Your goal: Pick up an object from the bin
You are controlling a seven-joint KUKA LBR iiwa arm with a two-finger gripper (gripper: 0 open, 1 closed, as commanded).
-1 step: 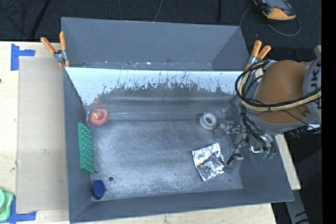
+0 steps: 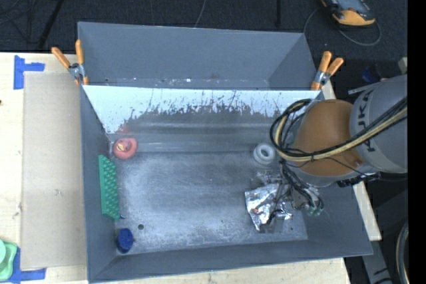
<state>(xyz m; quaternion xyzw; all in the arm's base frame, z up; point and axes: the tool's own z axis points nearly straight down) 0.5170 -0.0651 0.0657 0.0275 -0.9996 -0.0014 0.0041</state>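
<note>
- Hanging low beside the foil (image 2: 265, 207), my claw (image 2: 287, 195) sits at the upper right edge of that crumpled silver wad, and its dark parts overlap the foil from this view.
- I cannot tell whether the claw is apart, together or clamped on the foil. Its tip is lost among dark metal, thin wires and shiny creases.
- My orange cover (image 2: 326, 143) is up and to the right of the foil, with black cables (image 2: 293, 126) looped across its left side.
- My grey arm link (image 2: 389, 123) lies further right of the foil, beyond the cover.
- The foil lies on the floor of the bin (image 2: 193, 203), near the right wall and close to the front wall.
- A pale ring (image 2: 263, 154) lies flat just above the foil, apart from it and close to the cables.
- A pink disc (image 2: 124, 147) lies well to the left of the foil and higher up, by the left wall.
- A green toothed strip (image 2: 108, 186) lies well to the left of the foil, lengthwise along the left wall and just under the disc.
- A small blue lump (image 2: 124, 240) lies far left of the foil and a little lower, just past the strip's lower end.
</note>
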